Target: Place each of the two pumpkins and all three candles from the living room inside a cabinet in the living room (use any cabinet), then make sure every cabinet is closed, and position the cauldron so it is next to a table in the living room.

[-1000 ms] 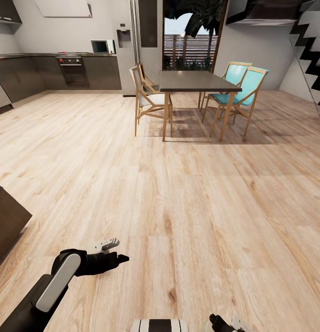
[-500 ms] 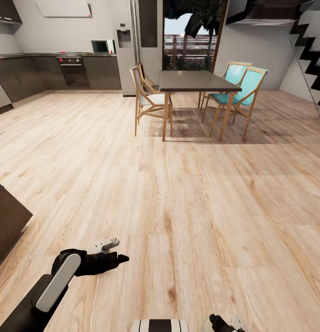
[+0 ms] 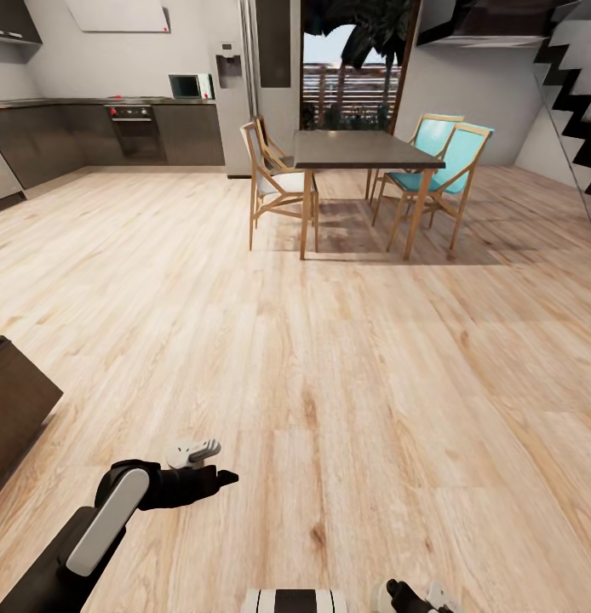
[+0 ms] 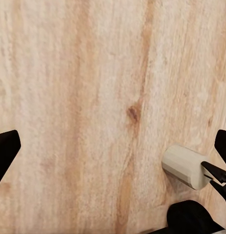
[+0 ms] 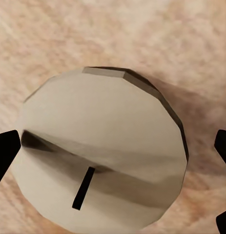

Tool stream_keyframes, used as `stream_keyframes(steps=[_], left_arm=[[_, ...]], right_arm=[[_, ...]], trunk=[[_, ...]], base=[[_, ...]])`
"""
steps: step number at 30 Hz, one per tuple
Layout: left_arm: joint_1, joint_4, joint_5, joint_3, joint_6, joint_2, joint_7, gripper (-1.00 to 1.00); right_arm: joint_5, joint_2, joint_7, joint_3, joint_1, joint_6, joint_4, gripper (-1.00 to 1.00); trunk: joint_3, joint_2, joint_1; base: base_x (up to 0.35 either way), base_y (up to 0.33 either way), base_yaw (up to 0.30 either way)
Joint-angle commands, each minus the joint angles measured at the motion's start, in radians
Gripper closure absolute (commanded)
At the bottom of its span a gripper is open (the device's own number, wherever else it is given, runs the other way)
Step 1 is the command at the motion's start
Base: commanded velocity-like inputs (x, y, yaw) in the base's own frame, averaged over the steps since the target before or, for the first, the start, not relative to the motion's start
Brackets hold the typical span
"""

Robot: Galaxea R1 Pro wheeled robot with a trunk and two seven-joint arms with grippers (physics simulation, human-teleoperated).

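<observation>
A cream candle (image 4: 183,165) stands upright on the wood floor, at the fingers of my right gripper. My left gripper is open with bare floor between its fingers. In the head view this candle (image 3: 193,449) shows at the right gripper, at the bottom edge. This same cream candle (image 5: 100,156) with a black wick stands upright between the spread fingers of my right gripper (image 5: 113,146), which is open. The right gripper (image 3: 412,594) sits at the bottom edge of the head view. A corner of the dark-brown cabinet (image 3: 14,400) shows at the left. Pumpkins and cauldron are out of view.
Ahead stands a dark dining table (image 3: 364,149) with wooden chairs (image 3: 274,183) and two teal chairs (image 3: 444,162). Dark kitchen cupboards (image 3: 117,132) line the far left wall. Stairs (image 3: 576,94) rise at the far right. Wide wood floor (image 3: 329,358) lies between.
The head view has shifted very slightly; both arms and the candle keep their places.
</observation>
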Motion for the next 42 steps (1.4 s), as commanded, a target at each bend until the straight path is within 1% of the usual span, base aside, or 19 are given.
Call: stream_keyframes(steps=[1,42], left_arm=[[-0.001,0.000,0.010,-0.002,0.001,0.001,0.010,-1.00],[-0.001,-0.001,0.010,-0.002,0.001,0.001,0.010,-1.00]], right_arm=[[-0.012,0.000,-0.002,0.011,0.000,-0.002,0.000,-1.00],[-0.011,0.000,0.002,0.011,0.001,-0.006,0.000,-1.00]], trunk=[[-0.001,0.000,0.000],[-0.001,0.000,0.000]], base=[[-0.001,0.030,0.000],[0.000,0.017,0.000]])
